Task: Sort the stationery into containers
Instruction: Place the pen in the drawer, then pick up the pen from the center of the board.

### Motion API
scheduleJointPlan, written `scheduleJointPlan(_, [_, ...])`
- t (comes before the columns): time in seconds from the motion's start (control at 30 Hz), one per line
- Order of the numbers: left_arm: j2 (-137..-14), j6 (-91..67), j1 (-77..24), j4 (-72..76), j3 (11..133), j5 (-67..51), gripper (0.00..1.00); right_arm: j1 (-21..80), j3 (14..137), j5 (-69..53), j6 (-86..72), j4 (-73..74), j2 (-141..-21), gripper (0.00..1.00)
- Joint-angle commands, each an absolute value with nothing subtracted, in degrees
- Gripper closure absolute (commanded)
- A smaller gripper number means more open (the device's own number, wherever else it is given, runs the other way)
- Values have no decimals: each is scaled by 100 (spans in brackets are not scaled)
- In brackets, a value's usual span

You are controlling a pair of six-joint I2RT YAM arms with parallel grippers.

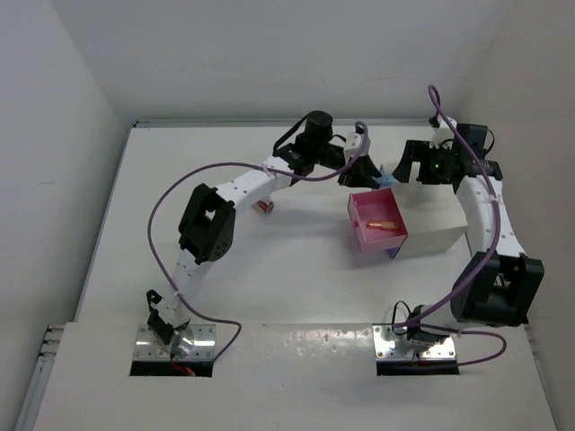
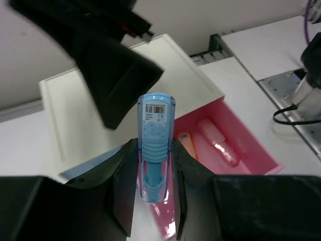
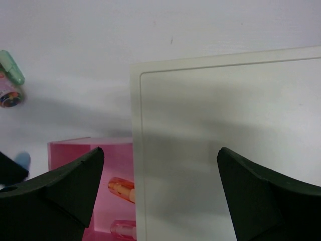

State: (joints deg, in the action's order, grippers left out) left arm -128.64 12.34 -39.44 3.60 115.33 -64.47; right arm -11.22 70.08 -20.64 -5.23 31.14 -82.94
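Left gripper [image 2: 155,168]: clamped on blue stationery piece [image 2: 156,133], lower end visible between the fingers, near pink drawer [image 2: 248,138], toward tabletop's far right corner. Drawer contents: orange piece [image 2: 186,143], pink piece [image 2: 218,140]. Right gripper [image 3: 159,155]: spread wide over white cabinet [image 3: 215,125]. Mint green piece [image 3: 11,68]: cut off at frame edge.

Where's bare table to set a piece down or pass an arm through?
Free: table between left arm, pink drawer and the near edge; also the far-left corner outside the left arm's cable. Crowded: the cabinet's far edge, where left gripper, holding a blue piece, meets right gripper.
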Motion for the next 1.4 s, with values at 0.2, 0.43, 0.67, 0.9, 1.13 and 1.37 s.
scheduleJointPlan(0.2, [-13008, 976, -4280, 713, 11663, -6469, 99, -1309, 7471, -2373, -519, 3190, -8297, 8])
scheduleJointPlan(0.43, [-13061, 1125, -4245, 352, 11681, -6179, 48, -1459, 7602, -2496, -448, 3208, -8376, 8])
scheduleJointPlan(0.67, [-12929, 1011, -3947, 176, 12049, -5863, 40, -1477, 7620, -2601, -501, 3085, -8455, 8])
scheduleJointPlan(0.9, [-12691, -228, -3166, -234, 12268, -4827, 75, -1477, 7612, -2610, -562, 2944, -8464, 8])
scheduleJointPlan(1.13, [-13122, 1176, -2005, -3107, 13157, -3088, 74, -1485, 7453, -2575, -633, 2734, -8411, 8])
scheduleJointPlan(1.37, [-13024, 2426, -1503, -3795, 12409, -2164, 56, -1485, 7453, -2584, -861, 2646, -8516, 8])
